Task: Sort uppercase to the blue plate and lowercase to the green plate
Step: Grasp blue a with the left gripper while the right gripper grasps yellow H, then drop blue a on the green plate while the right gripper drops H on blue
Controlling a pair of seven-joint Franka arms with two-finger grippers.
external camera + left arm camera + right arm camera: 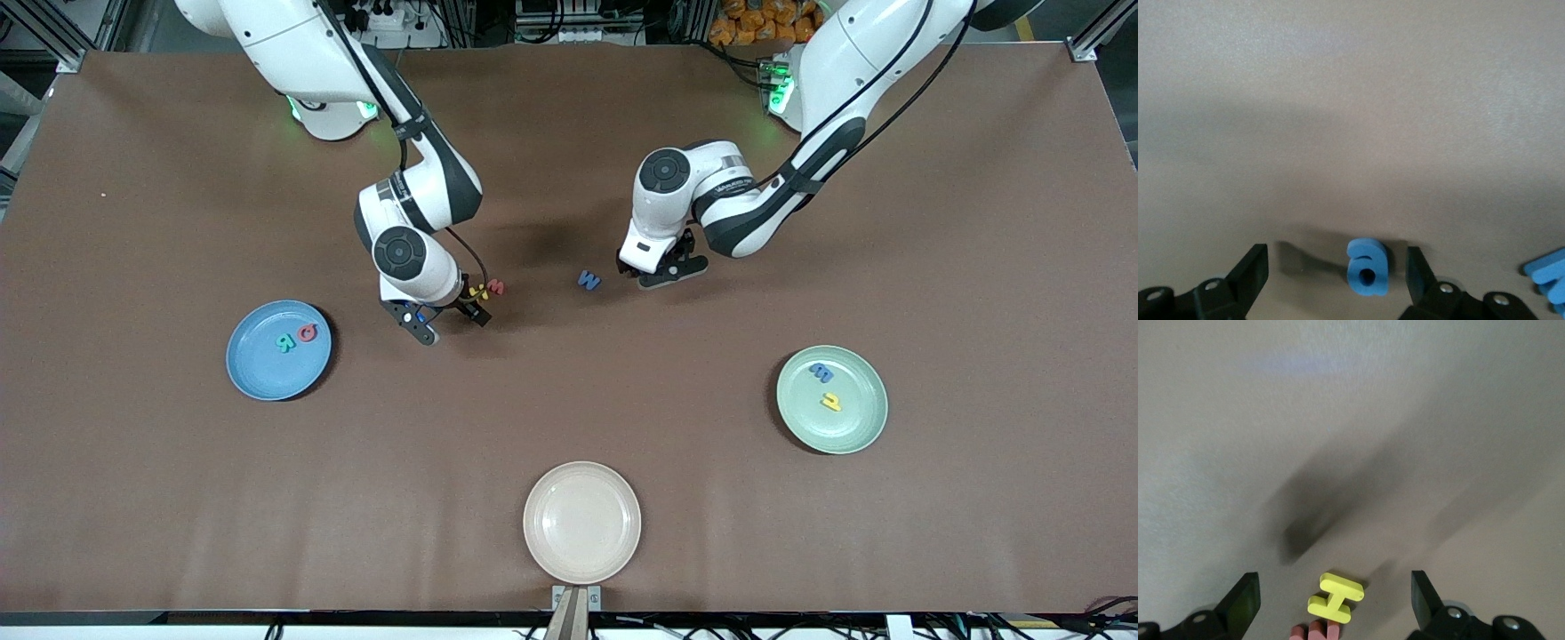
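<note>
Your left gripper point(665, 271) is down at the table near mid-table. In its wrist view the fingers point(1250, 273) stand apart on either side of the blue a point(1367, 268), which sits between them with a gap to each finger; nothing is gripped. The blue W point(589, 280) lies on the table just beside that gripper, toward the right arm's end.

Your right gripper point(449, 322) is low over the table too, jaws wide open. Its wrist view shows the yellow H point(1335, 597) lying flat between the open fingers point(1243, 603), touching neither, with the red w point(1317, 631) just beside it. In the front view the red w point(496, 287) and yellow H point(478, 291) lie against each other.

The blue plate point(258, 378) sits toward the right arm's end and holds the teal R point(285, 341) and red Q point(308, 332) side by side. The green plate point(858, 427) sits toward the left arm's end, holding the blue m point(821, 372) and a yellow letter point(830, 401) nearer the camera. A cream plate point(581, 522) lies nearest the camera, midway between the two.
</note>
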